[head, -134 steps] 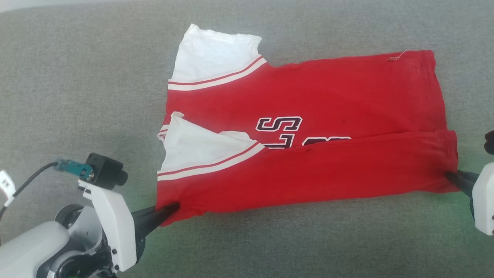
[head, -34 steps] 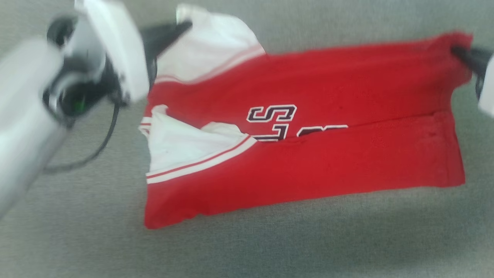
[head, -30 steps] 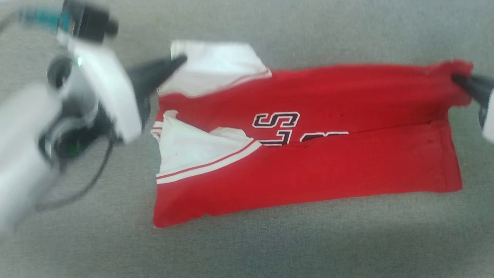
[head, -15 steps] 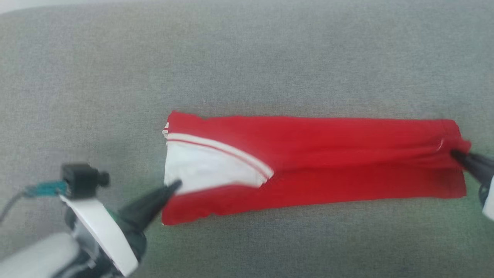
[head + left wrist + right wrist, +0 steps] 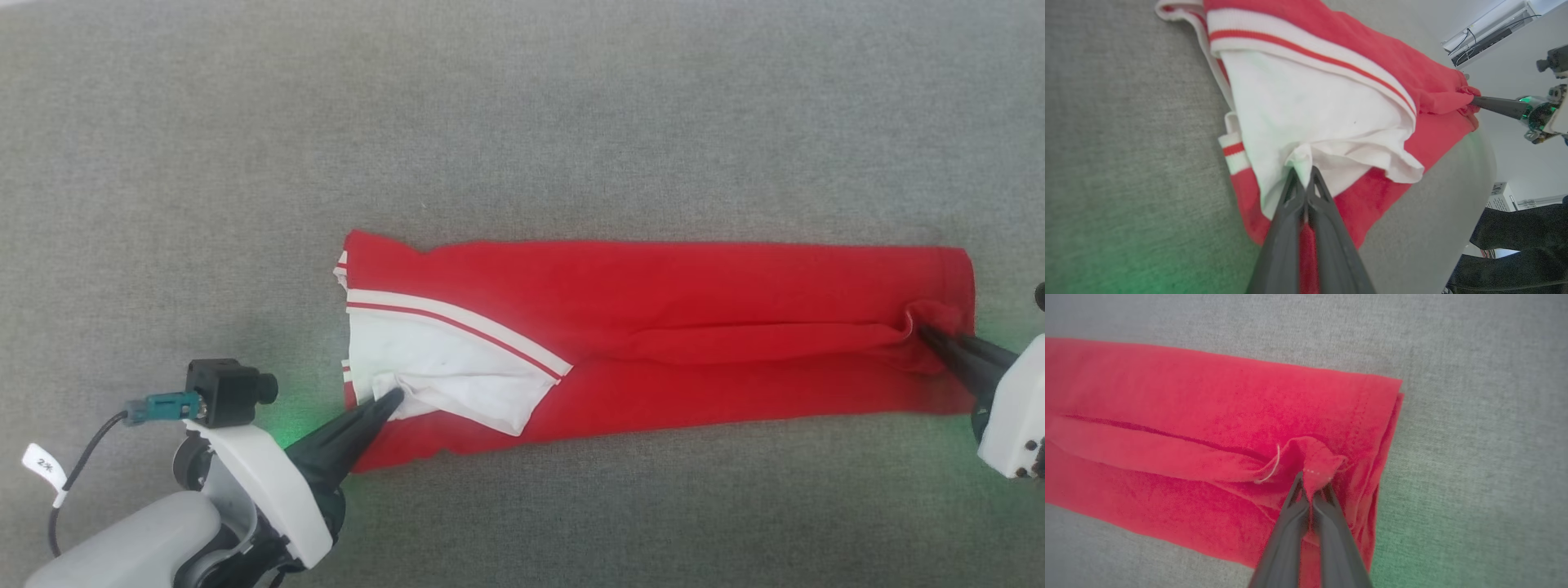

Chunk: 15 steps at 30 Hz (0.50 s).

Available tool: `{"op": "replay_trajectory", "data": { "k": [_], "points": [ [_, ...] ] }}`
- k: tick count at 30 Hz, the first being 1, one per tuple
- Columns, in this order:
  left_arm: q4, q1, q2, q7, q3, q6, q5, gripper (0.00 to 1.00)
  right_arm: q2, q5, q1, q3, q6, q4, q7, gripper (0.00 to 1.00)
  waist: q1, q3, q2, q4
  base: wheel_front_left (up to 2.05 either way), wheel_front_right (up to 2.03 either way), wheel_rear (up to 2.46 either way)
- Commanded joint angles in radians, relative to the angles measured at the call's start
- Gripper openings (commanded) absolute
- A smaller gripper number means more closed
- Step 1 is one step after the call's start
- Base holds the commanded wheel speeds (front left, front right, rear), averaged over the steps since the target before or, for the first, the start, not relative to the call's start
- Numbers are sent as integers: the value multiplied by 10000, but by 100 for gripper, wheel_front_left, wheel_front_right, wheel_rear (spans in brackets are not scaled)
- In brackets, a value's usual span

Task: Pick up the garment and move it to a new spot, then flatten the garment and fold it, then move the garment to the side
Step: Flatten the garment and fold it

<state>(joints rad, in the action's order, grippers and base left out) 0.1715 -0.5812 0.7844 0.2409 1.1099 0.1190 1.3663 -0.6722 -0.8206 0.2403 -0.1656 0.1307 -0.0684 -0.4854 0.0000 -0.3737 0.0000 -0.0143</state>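
The garment (image 5: 653,327) lies as a long narrow red band on the grey cloth surface, white lining and striped trim at its left end. My left gripper (image 5: 393,398) is shut on a pinch of the white lining (image 5: 1306,122) at the band's left end, where my left gripper (image 5: 1303,173) shows the cloth bunched between its tips. My right gripper (image 5: 922,331) is shut on a small red tuft at the right end. The right wrist view shows that tuft of the garment (image 5: 1208,416) squeezed in my right gripper (image 5: 1312,482).
The grey padded surface (image 5: 522,122) stretches wide on all sides of the garment. In the left wrist view its far edge drops off, with a white wall (image 5: 1506,134) and dark shapes (image 5: 1515,245) beyond it.
Both grippers carried the garment's far edge toward me over the near half, so the lettering is covered and the garment is a narrow band. The head camera also shifted.
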Motion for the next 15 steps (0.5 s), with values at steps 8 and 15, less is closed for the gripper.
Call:
{"op": "replay_trajectory", "data": {
  "k": [8,15],
  "points": [
    [78,877,-593,246,-1651,58,-408,100,-254,-534,-640,1079,-1,203,-180,100,0,468,0,-443,0,0,0],
    [448,2171,-1786,246,-3971,-50,-1739,100,21,-609,-807,1823,0,-626,-728,100,0,694,0,-1066,0,0,0]
  ]
}}
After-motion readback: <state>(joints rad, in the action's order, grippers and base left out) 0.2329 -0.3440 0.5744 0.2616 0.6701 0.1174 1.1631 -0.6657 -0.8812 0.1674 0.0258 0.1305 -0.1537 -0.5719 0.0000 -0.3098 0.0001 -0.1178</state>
